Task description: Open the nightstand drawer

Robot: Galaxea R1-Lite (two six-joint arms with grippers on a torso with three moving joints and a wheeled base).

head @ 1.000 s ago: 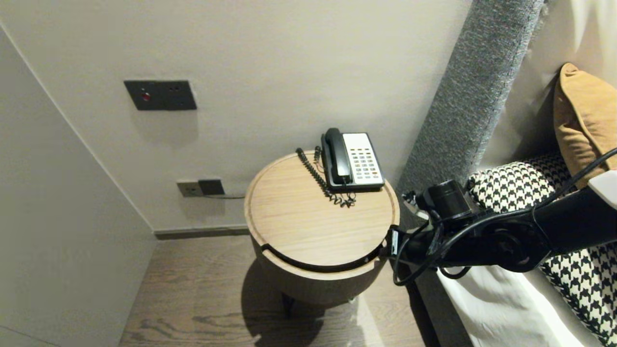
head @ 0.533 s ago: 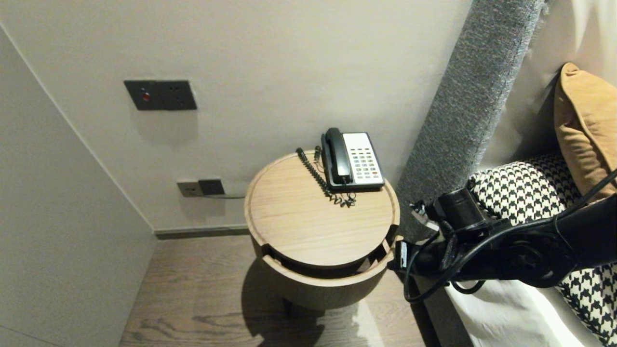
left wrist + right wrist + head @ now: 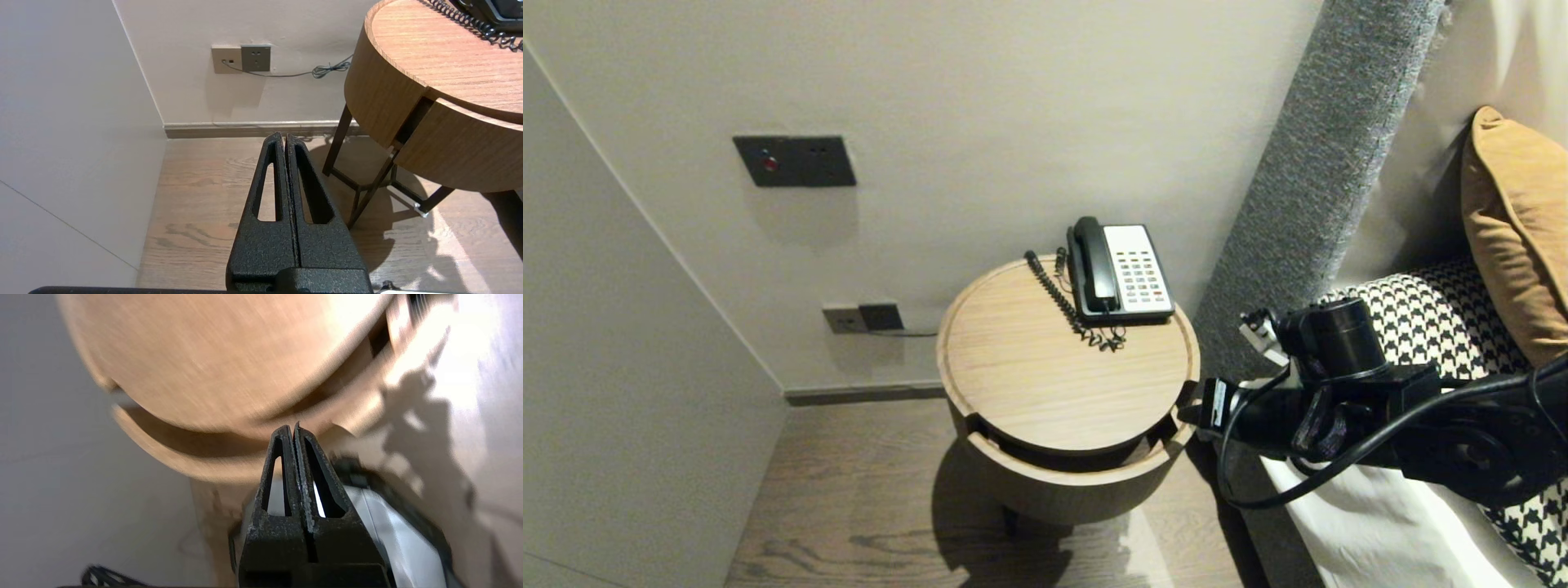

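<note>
Left gripper (image 3: 285, 136): parked low to the left of the round table (image 3: 1029, 367), above the wood floor (image 3: 866, 498). Its fingers are pressed flat together with nothing between them.
Right gripper (image 3: 1186, 412): level at the table's right front edge, reaching in from over the bed (image 3: 1347, 523). Its fingers are clamped together and empty. The tips meet the right end of the drawer (image 3: 1062, 482), and contact looks likely, though the wrist view is too smeared to be sure.
Drawer: the curved front stands partly out of the table's front, with a dark gap under the top.
Doing it well: as I judge it, closed fingers give only a hooked hold. The tips should sit behind the end of the drawer's front wall and pull straight away from the table's middle. A sideways drag could skew the drawer or shift the table.
Telephone (image 3: 1123, 273): at the back right of the table top, handset on its cradle, with the coiled cord (image 3: 1062, 302) on its left.
Wall socket (image 3: 862, 317): behind the table, low and to its left.
Switch panel (image 3: 794, 161): on the same wall, higher up.
</note>
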